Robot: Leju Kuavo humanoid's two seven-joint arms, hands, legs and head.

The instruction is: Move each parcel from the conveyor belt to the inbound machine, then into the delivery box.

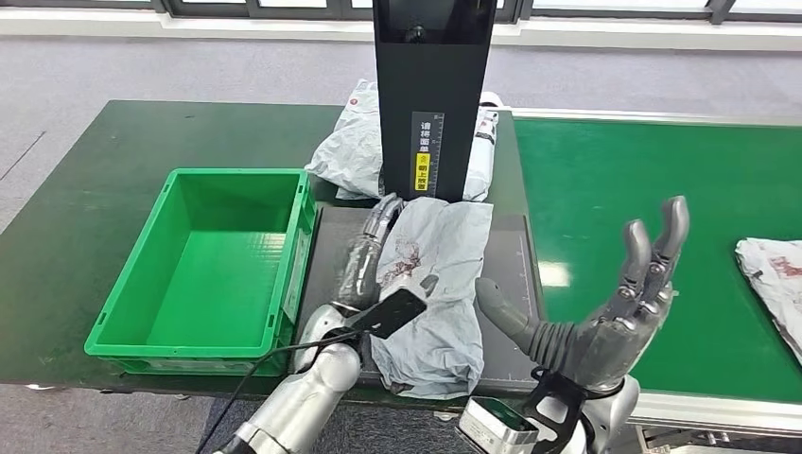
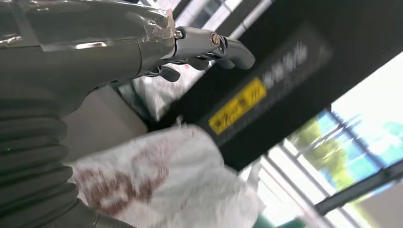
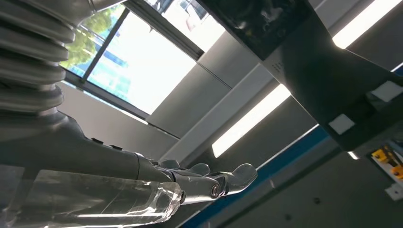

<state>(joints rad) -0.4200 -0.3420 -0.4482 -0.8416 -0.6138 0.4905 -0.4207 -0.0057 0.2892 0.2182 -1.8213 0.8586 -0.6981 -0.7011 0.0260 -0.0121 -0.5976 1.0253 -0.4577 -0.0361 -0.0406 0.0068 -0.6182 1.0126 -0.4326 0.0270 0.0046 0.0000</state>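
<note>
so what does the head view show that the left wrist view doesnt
Head view alone: the green delivery box, the green conveyor belt with a parcel waiting on it, and the raised right hand, fingers apart and holding nothing. Left wrist view alone: windows with greenery outside. Both: the left hand on the grey parcel at the black inbound machine with its yellow label.

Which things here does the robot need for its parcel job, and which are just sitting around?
Needed:
grey parcel under the left hand
black inbound machine
green delivery box
green conveyor belt
next parcel on the belt

Sitting around:
parcels behind the machine
</note>
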